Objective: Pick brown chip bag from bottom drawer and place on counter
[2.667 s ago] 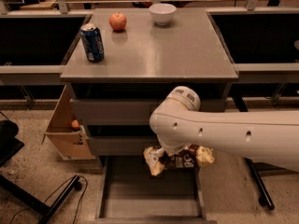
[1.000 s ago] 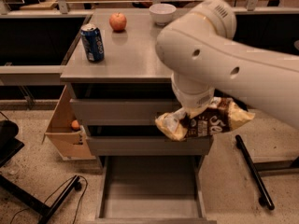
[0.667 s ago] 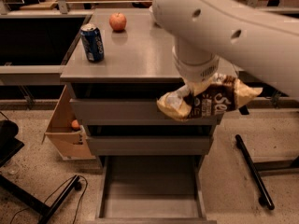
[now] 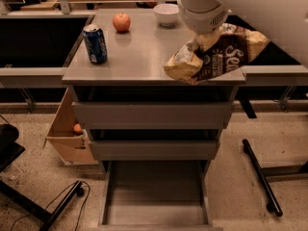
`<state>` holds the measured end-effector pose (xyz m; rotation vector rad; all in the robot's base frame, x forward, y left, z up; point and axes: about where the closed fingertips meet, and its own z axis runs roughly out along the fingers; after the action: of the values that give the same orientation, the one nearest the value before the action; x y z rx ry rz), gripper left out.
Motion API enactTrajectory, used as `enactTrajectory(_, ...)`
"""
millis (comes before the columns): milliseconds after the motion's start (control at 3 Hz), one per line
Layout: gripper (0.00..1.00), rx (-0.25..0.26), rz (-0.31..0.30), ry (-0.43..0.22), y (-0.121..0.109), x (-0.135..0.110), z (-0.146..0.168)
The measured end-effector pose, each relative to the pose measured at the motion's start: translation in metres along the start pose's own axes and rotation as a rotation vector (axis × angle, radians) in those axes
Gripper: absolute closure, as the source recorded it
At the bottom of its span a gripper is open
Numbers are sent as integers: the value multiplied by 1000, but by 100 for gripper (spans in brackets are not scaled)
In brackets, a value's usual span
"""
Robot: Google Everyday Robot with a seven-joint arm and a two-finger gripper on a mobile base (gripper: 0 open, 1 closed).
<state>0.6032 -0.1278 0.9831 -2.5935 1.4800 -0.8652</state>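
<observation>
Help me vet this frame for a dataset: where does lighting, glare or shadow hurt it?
Camera view: dim, warm light overall; the counter shows a soft sheen with reflections under the apple and can; the pale arm is washed out at top right, above the gripper holding the bag over the counter's right front corner; recesses beside the counter are near black.

white gripper (image 4: 205, 32) over grey counter (image 4: 139, 57) grips brown chip bag (image 4: 227, 54), cream ends.
</observation>
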Motion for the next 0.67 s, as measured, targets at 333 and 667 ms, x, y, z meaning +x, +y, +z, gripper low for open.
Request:
enactTrajectory(333, 100, 83, -70, 27, -33, 21, -5)
enactTrajectory(667, 100, 155, -148, 4, -65, 32, 6)
